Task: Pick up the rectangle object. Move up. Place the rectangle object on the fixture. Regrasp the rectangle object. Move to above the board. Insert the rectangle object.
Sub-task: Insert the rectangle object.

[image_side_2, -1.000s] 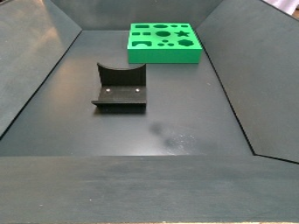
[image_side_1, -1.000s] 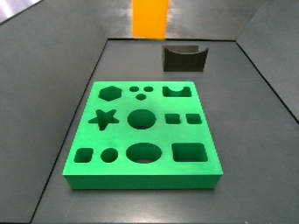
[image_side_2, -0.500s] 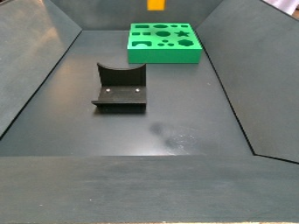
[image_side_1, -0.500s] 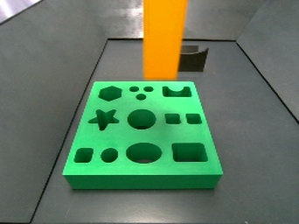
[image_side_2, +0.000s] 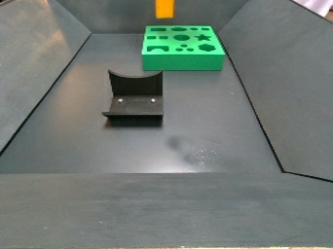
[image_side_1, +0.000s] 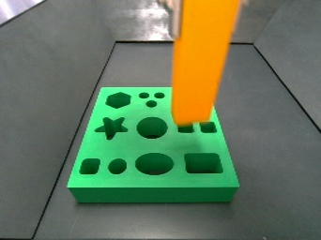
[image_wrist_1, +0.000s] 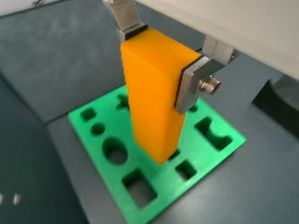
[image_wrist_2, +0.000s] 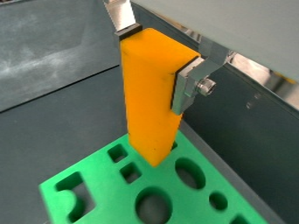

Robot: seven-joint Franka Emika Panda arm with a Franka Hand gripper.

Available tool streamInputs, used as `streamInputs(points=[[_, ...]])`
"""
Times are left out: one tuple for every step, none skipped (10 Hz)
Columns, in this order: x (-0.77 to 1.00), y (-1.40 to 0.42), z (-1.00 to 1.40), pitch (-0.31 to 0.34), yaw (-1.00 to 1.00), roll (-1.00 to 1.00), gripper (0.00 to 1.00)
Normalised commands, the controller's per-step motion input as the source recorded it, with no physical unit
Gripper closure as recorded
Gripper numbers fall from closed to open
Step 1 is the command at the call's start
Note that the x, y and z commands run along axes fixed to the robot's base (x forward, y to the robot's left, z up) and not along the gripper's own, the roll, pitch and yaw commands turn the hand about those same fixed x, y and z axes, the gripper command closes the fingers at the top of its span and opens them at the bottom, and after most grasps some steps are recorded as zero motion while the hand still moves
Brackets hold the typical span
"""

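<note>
Standing by the rig, this was what could be seen, largest thing first.

Board: a large bright green rectangular slab (image_side_1: 153,141) with star, hexagon, round, square and oval cut-outs lay flat on the dark floor of the enclosure; it showed in both side views (image_side_2: 182,48) and, under the block, in both wrist views (image_wrist_1: 158,156) (image_wrist_2: 152,197).

Block: the plain orange-yellow elongated rectangular block (image_side_1: 204,58) hung upright over the board, its long axis vertical. In a side view its lower end overlapped the small square holes on the board's right half; whether it touched the board could not be told. In both wrist views (image_wrist_1: 158,96) (image_wrist_2: 152,96) its lower end pointed down at the cut-outs. Only its bottom tip showed at the frame's top edge in a side view (image_side_2: 164,8).

Fixture: the small dark grey-black bracket (image_side_2: 134,97) with a curved notch in its top stood on the floor, well apart from the board, with nothing resting on it.

Gripper: the two-finger gripper (image_wrist_1: 166,45) was clamped on the upper part of the orange block, one flat silver finger (image_wrist_2: 187,83) pressed against each of two opposite faces, seen in both wrist views (image_wrist_2: 158,48).
</note>
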Motion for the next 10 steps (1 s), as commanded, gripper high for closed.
streamInputs(points=[[0.24, -0.32, -0.31, -0.031, 0.34, 0.00, 1.00], [0.00, -0.17, -0.21, -0.034, 0.24, 0.02, 1.00], [0.00, 0.05, 0.00, 0.016, 0.02, 0.00, 1.00], [-0.03, -0.13, -0.25, 0.000, 0.00, 0.03, 1.00], [0.11, -0.26, -0.30, -0.006, -0.23, 0.04, 1.00], [0.17, -0.18, -0.24, -0.053, -0.22, 0.00, 1.00], [0.18, -0.16, -0.16, -0.036, -0.07, 0.00, 1.00], [0.11, -0.06, -0.01, -0.009, 0.00, 0.00, 1.00], [0.04, -0.05, -0.02, -0.014, 0.00, 0.00, 1.00], [0.01, -0.11, -0.17, 0.000, 0.00, 0.05, 1.00]])
